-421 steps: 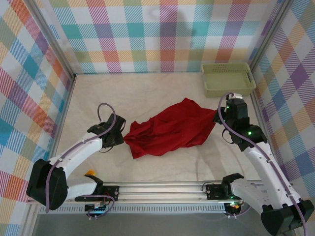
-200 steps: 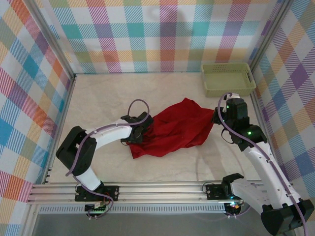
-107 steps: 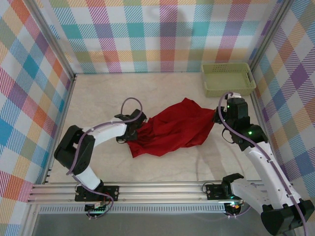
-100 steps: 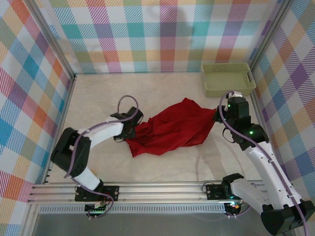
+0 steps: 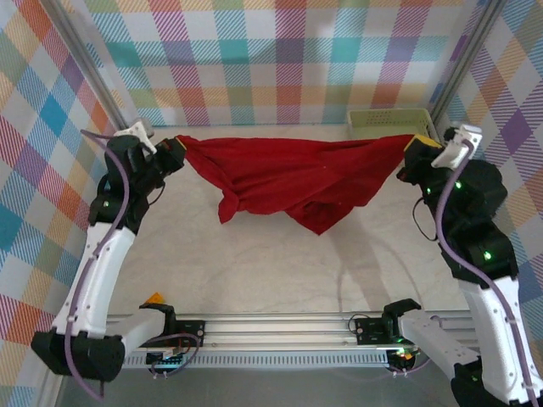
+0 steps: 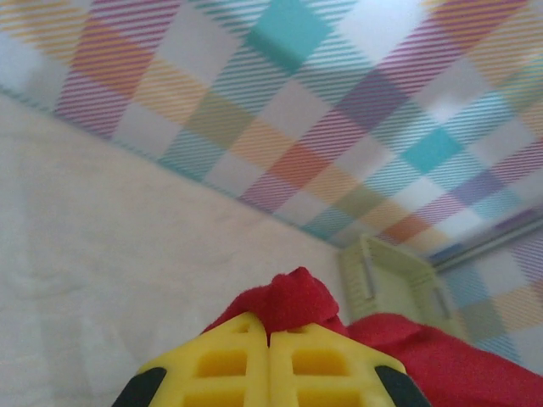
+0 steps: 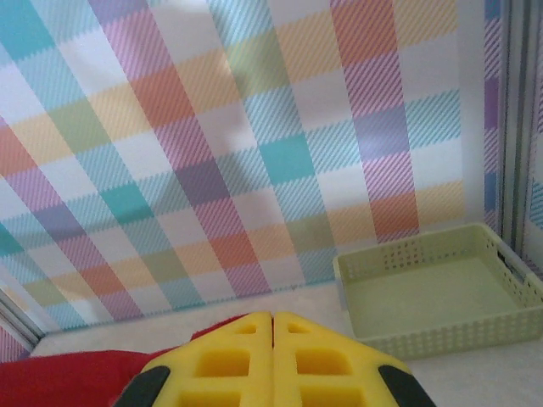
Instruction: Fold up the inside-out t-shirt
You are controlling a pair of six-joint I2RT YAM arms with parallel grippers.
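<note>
jaws pinch the red t-shirt (image 5: 297,174), stretched, sagging midway.

Lab rig: plaid walls (image 5: 280,59), aluminium rail (image 5: 280,324)

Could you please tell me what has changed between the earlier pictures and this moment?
The left gripper closed on the left end of the t-shirt, and both arms rose and spread apart. The t-shirt, earlier crumpled on the table, now hangs stretched between the left gripper and the right gripper, which kept its hold on the right end. The pale green basket stayed in the far right corner.
</note>
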